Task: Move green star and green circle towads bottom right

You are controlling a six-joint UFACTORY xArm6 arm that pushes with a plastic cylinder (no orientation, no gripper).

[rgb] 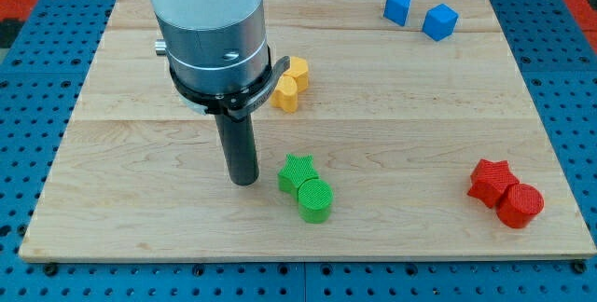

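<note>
- The green star [296, 171] lay on the wooden board [392, 106] a little below its middle, slightly toward the view's left of centre.
- The green circle [314, 199] sat touching the star at its lower right, the pair forming a short diagonal line.
- My tip [244, 182] stood just beside the green star, on the view's left of it, with a narrow gap between them; it was not touching the green circle.
- There was no claw to report: the arm ended in a plain dark rod, so nothing was spread, pressed together or pinching.
- Above the tip, the arm's wide grey cylinder [210, 22] hid part of the board's upper left.
- Two yellow blocks [290, 84] lay touching each other just right of that cylinder, well above the green pair; their exact shapes were hard to make out.
- A red star [490, 180] and a red circle [520, 205] sat touching near the board's bottom right corner, well apart from the green blocks.
- A blue triangle and a blue cube rested near each other at the view's top right.
</note>
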